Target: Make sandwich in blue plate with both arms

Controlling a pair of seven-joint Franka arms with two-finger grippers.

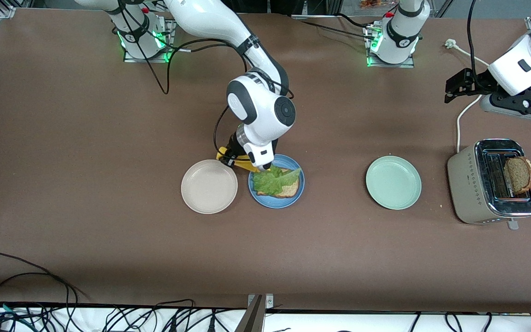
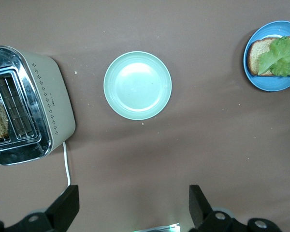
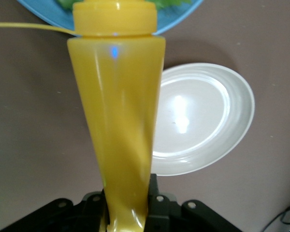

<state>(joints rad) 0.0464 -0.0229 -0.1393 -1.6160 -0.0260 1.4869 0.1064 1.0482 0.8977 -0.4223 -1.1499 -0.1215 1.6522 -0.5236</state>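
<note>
Plates: three on the counter in a row: beige plate toward the right arm's end, blue plate just beside it, green plate well apart, toward the left arm's end.
Bread: two slices. One slice lies flat in the blue plate; the second slice stands in a slot of the toaster.
Lettuce: one leaf, lying on the slice in the blue plate and covering most of it.
Bottle: one yellow bottle, tipped with its cap end over the rim of the blue plate, beside the beige plate.
Toaster: one, at the left arm's end of the counter, with two slots and a white cord running from it.
Right claw: clamped on the narrow base of the bottle, over the spot where the beige and blue plates meet.
Left claw: fingers spread wide, holding nothing, up in the air over bare counter near the toaster and green plate; this arm waits.
Arms: two, with bases along the counter's edge farthest from the front camera.
</note>
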